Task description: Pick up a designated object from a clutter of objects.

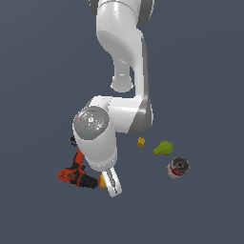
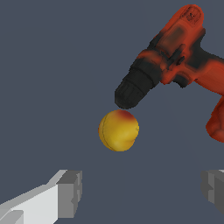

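Note:
The round yellow-orange fruit with a reddish blush (image 2: pixel 118 130) lies on the grey floor just off the black chuck of the orange-red power drill (image 2: pixel 175 57). In the exterior view only a sliver of the fruit (image 1: pixel 102 181) shows beside the white hand. My gripper (image 2: pixel 140 192) is open and empty, its two grey fingertips (image 2: pixel 70 192) spread wide, with the fruit ahead of the gap and apart from both. In the exterior view the gripper (image 1: pixel 113 187) is low, next to the drill (image 1: pixel 75 174).
To the exterior view's right lie a tiny yellow block (image 1: pixel 141 141), a green pear (image 1: pixel 163 148) and a red-white can (image 1: pixel 177 167). A small dark item (image 1: pixel 73 140) peeks out behind the arm. The arm's white links hide the ground behind them.

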